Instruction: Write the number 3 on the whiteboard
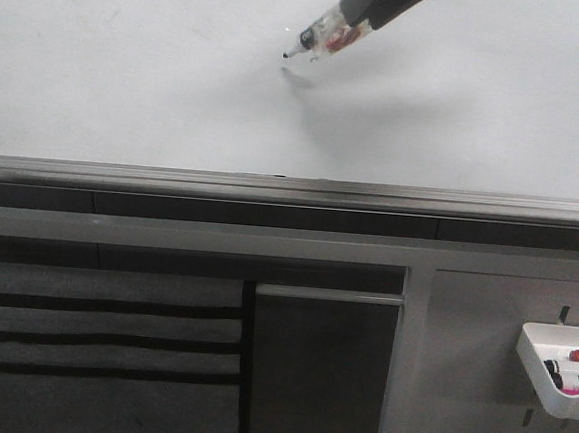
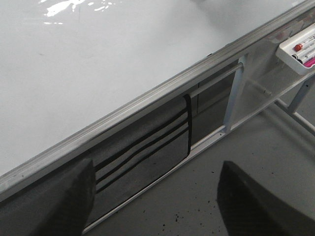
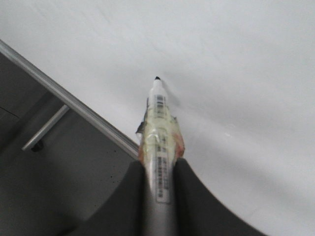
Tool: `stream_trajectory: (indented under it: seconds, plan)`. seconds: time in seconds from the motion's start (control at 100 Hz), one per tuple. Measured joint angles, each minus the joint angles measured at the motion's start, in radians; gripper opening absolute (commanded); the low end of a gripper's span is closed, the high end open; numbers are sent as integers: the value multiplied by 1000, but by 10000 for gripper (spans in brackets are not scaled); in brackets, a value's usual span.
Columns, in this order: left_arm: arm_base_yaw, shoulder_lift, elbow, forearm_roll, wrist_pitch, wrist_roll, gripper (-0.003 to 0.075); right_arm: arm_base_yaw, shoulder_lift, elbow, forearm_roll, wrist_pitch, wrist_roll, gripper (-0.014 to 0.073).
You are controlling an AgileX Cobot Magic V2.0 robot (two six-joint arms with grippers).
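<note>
The whiteboard (image 1: 130,74) fills the upper half of the front view, glossy white with a grey metal edge rail (image 1: 292,189). No number 3 shows on it. My right gripper (image 1: 371,4) comes in from the top right and is shut on a marker (image 1: 324,36) wrapped in clear tape. The marker's black tip points left and hovers just above the board, apart from its shadow. In the right wrist view the marker (image 3: 158,132) sits between the fingers, over the board (image 3: 236,59). My left gripper (image 2: 157,196) is open and empty, below the board's edge (image 2: 147,98).
A white tray (image 1: 558,373) with spare markers hangs on the grey pegboard at the lower right; it also shows in the left wrist view (image 2: 298,49). A dark fabric pocket panel (image 1: 98,352) hangs under the rail at the left.
</note>
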State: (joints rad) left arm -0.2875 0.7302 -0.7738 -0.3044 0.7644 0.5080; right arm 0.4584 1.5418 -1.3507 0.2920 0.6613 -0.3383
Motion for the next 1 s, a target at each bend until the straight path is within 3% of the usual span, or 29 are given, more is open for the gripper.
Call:
stream_trajectory:
  seconds: [0.17,0.36,0.6,0.87,1.0]
  plan:
    - [0,0,0,0,0,0,484,-21,21,-2,-12,-8,14,-57]
    - [0,0,0,0,-2,0,484,-84,4,2,-1,85,90,-57]
    - [0,0,0,0,-2,0,484,-21,33,51,-13,39,99,-57]
    - [0,0,0,0,-4,0,484,-61,0,90,-24,92,101,-57]
    - [0,0,0,0,-4,0,484,-5,5,135,-49,26,105,-57]
